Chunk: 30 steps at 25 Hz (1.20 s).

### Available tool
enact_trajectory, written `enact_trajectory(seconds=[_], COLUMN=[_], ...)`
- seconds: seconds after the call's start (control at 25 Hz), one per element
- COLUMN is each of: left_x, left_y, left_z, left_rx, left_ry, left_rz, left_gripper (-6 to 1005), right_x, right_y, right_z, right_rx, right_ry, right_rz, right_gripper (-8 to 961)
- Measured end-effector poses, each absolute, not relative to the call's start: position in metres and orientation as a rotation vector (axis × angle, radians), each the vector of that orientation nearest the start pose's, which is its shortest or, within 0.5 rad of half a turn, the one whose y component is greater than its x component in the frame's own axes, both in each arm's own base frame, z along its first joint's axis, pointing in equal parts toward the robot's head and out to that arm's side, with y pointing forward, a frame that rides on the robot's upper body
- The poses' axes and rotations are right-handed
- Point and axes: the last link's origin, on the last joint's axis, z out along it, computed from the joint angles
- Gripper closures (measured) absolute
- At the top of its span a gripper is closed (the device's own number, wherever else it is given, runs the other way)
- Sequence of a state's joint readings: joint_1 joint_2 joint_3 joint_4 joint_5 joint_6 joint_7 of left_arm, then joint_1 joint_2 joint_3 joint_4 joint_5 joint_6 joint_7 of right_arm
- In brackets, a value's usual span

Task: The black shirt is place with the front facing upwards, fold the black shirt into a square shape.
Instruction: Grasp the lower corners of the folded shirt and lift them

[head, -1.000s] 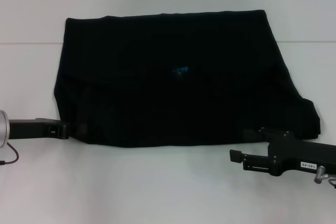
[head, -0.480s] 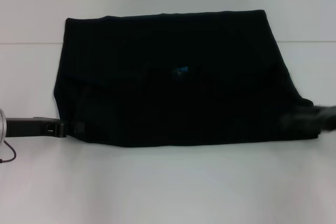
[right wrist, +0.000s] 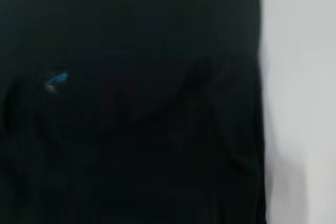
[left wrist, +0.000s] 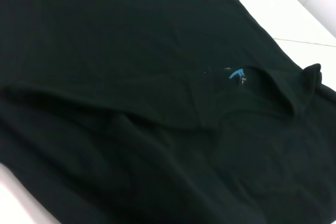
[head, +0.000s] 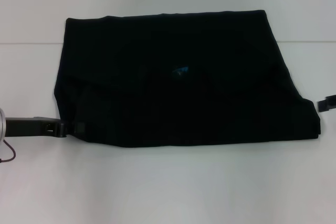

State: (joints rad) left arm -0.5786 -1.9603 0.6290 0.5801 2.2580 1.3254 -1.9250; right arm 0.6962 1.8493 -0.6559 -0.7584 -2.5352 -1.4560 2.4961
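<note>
The black shirt lies folded on the white table as a wide dark shape. Its small blue neck label shows near the middle; small white marks show beside it. My left gripper is low at the shirt's near left corner, touching its edge. Only a small part of my right gripper shows at the right edge of the head view, just beside the shirt's right side. The left wrist view shows the shirt with folds and the label. The right wrist view shows the shirt and the label.
White table surface surrounds the shirt on all sides. A faint seam line crosses the table behind the shirt's far part. A cable hangs by the left arm.
My right arm has pulled away from the shirt's near right corner to the right, almost out of the head view. My left gripper has closed on the shirt's corner.
</note>
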Motion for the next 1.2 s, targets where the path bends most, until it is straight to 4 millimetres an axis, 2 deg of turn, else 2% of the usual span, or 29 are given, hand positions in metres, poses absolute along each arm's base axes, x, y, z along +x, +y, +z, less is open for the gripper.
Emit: enact_trajectory(seconds=[0.4,0.72,0.92,1.2], left_x=[-0.321,-0.321,-0.321,-0.32], left_y=[0.359,0.359,0.359,0.359], left_z=[0.034,0.034,0.035,0.034], left_rx=[-2.379,-2.375,-2.377,-2.381], left_ry=[-1.364,-1.366,-1.367,-1.366], left_rz=[-0.353,-0.358,-0.361,-0.366], left_gripper=[962,963,963,964], right_x=[0.29,0.288,0.288,0.289], right_y=[0.406,0.407,0.407,0.407], right_z=[0.049,0.034,0.033,0.035], right_rx=[-2.167,-2.203,-2.204,-2.2], right_ry=[1.613,1.522,1.517,1.524], right_rz=[-0.07,-0.188,-0.185,-0.176], right_gripper=[130,155,374,531])
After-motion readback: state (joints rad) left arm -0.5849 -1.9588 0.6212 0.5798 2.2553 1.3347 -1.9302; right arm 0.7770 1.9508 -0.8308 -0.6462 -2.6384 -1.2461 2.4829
